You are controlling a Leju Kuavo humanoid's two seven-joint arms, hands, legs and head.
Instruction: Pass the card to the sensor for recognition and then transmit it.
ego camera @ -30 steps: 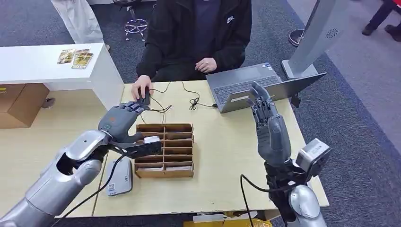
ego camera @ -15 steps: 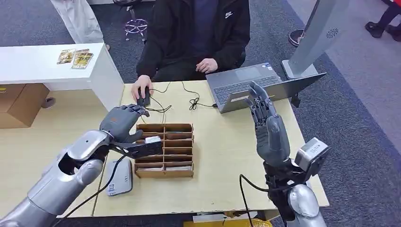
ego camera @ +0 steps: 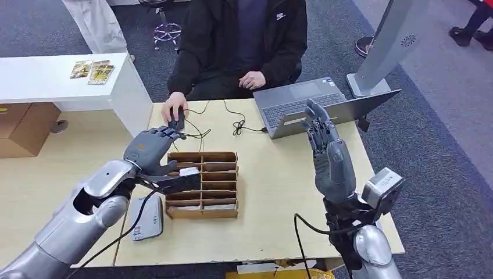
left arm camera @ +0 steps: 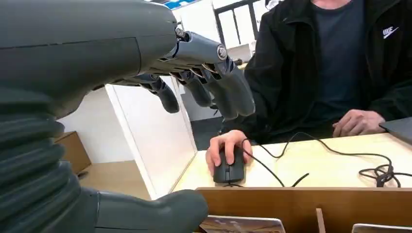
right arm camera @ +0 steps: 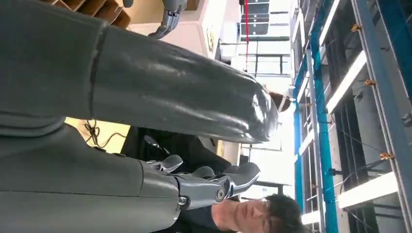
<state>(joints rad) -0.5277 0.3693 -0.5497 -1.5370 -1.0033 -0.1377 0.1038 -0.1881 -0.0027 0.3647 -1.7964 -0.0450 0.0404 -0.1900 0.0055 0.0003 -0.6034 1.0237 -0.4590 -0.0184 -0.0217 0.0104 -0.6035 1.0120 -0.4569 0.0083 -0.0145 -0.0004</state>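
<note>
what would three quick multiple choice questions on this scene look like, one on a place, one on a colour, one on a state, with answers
1. Where is the left hand?
A. over the wooden divided tray's far left corner
B. on the laptop
C. on the white counter

2. What colour is the mouse under the person's hand?
A. white
B. black
C. red

3. How is the right hand?
A. gripping a card
B. pressing the laptop keys
C. raised, fingers apart, holding nothing

Answers: 1 A, the head view shows it above that corner. 2 B, it is dark in both head and left wrist views. 3 C, its fingers are spread and hold nothing.
</note>
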